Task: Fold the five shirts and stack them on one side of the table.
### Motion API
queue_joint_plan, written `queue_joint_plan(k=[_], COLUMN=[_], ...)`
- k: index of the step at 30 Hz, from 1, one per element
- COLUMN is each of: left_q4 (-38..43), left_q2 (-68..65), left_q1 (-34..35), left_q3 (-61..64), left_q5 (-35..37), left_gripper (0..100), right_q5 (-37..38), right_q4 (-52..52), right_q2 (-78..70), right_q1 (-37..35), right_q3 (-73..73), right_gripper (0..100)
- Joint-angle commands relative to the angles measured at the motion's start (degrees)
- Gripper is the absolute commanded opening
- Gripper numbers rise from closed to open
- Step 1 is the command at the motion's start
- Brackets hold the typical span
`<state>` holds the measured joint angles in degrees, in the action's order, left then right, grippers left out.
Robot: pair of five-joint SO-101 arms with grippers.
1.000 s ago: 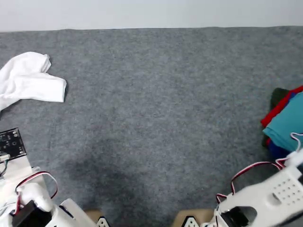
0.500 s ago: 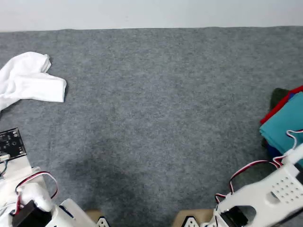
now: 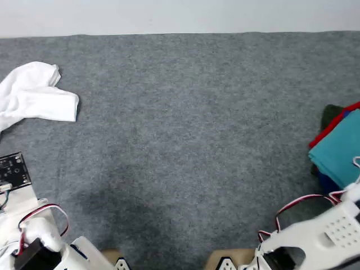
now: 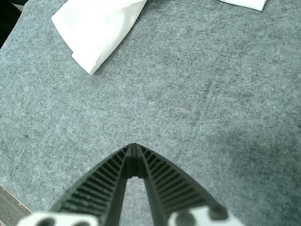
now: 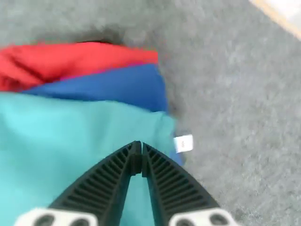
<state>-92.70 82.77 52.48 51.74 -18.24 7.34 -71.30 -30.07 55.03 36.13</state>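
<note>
The desk is big and has a soft grey cover. A pile of shirts lies at one side of it, right under the right end effector. The teal shirt is on top, just below the tips of that end effector. Past the tips comes the blue shirt, then the red shirt, each one peeking out from under the one above. A dark green shirt is at the very bottom. A white shirt lies rumpled on the desk, out in front of the left end effector and well apart from it. The left end effector hangs over bare grey cover with its two black fingers pressed together and nothing between them. The right end effector also has its fingers together, holding nothing. A little white tag sticks out from the edge of the pile, near the right end effector's tips.
</note>
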Motion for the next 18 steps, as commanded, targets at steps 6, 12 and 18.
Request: queue_joint_plan(k=[6,12,18], left_q4=[0.09,0.09,0.09], left_q2=[0.26,0.26,0.26], left_q1=[0.18,0.18,0.18], left_q3=[-0.31,-0.31,-0.31], left_q5=[0.44,0.44,0.44], left_gripper=[0,0,0], right_q5=[2.90,2.46,2.29], right_q4=[1.45,0.31,-8.48], right_q2=[-6.99,-5.23,1.36], right_q1=[2.42,2.07,-2.15], right_q3=[2.90,6.77,13.10], right_gripper=[1.1,1.0,1.1])
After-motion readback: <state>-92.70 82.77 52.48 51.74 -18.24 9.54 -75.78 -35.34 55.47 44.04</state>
